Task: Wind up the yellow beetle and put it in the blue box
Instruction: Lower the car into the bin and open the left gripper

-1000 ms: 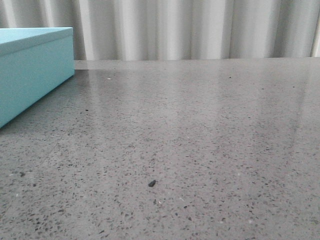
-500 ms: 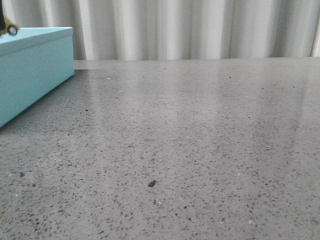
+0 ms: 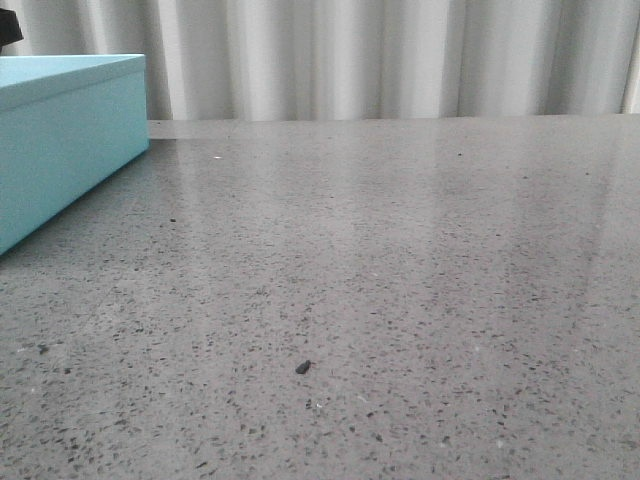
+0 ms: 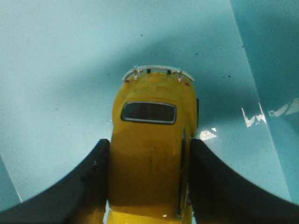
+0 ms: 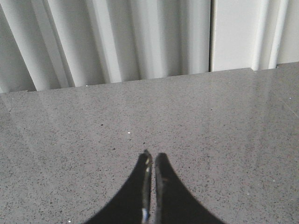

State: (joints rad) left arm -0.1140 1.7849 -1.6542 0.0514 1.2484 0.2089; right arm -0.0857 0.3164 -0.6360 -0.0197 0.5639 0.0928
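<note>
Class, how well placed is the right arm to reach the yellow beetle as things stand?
Probably not well. The beetle is clamped in the left tool over the blue box, at the table's far left. The right tool is shut, over bare table, with neither toy nor box in its view.

Blue box (image 3: 70,140) at table's (image 3: 400,300) left
</note>
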